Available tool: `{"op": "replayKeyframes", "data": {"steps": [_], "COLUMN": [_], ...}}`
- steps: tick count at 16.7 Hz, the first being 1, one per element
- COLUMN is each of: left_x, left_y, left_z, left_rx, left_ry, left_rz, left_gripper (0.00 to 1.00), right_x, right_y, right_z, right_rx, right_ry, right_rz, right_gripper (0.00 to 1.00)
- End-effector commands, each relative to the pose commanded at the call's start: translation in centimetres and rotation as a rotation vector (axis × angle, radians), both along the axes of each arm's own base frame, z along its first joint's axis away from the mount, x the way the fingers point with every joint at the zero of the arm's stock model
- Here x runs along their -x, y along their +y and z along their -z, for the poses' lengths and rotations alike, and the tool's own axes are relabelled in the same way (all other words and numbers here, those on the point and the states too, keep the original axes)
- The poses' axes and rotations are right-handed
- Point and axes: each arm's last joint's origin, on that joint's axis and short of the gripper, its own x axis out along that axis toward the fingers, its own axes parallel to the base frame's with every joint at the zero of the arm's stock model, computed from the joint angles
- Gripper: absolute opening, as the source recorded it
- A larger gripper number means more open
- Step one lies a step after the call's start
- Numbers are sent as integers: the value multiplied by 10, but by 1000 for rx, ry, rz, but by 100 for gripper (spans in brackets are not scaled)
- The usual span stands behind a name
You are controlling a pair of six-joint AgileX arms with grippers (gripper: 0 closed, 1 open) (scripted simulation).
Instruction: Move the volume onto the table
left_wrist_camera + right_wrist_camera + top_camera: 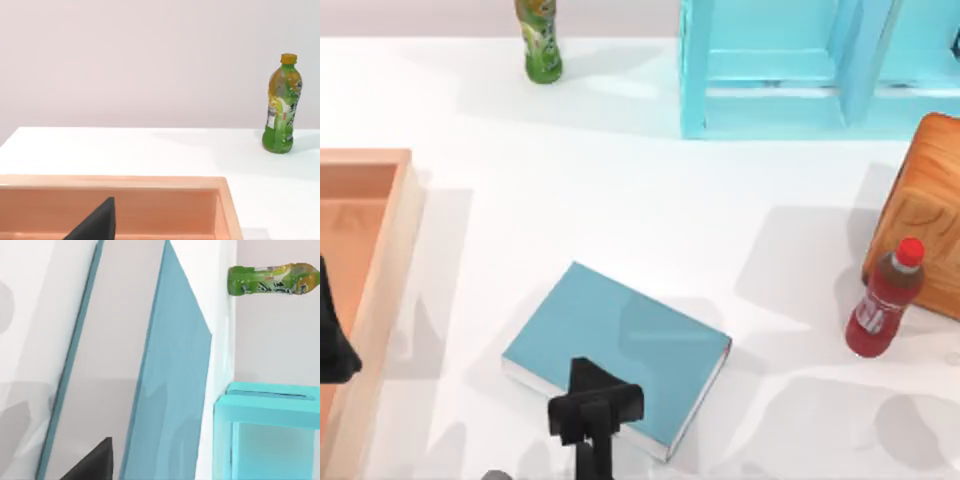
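1. The right gripper (592, 415) sits over the near edge of the volume (630, 345), at the bottom of the top view. Whether its fingers are clamped on the cover, slack, or just resting there cannot be told; the black wrist body hides the tips.
2. The volume lies flat on the table (620, 190), near the front and a little left of centre, turned at an angle to the table's edges.
3. Risk: if the fingers grip one edge alone, a thick book may sag or twist out when the arm moves. Cause: weight hanging far from the grip.
4. Risk: if the fingers open while the arm moves sideways, the book may be dragged or spun. It has room; the red bottle (882, 300) and the wooden tray (390, 260) stand well apart from it.
5. Look of the volume: plain teal-blue cover, white page edges along the near sides. In the right wrist view the volume (175, 390) shows as a broad teal face with a pale page block beside it.
6. The left gripper (332, 340) is parked over the tray at the left edge; its finger state cannot be told either.
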Motion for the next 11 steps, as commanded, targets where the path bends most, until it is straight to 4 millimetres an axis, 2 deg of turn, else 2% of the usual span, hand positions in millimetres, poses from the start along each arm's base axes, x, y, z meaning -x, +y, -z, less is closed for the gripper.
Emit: {"op": "replayKeyframes", "data": {"steps": [3, 6, 11], "left_x": [0, 0, 0], "left_y": [0, 0, 0], "left_z": [0, 0, 0], "left_rx": [0, 0, 0], "left_ry": [0, 0, 0], "left_rz": [0, 0, 0], "left_gripper": [100, 100, 100], "right_x": [32, 55, 66], "right_y": [-4, -12, -17], "right_z": [-3, -5, -5], "right_rx": [17, 30, 36], "right_ry": [-13, -48, -77], "right_rz": [5, 13, 15], "right_gripper": [100, 100, 100]}}
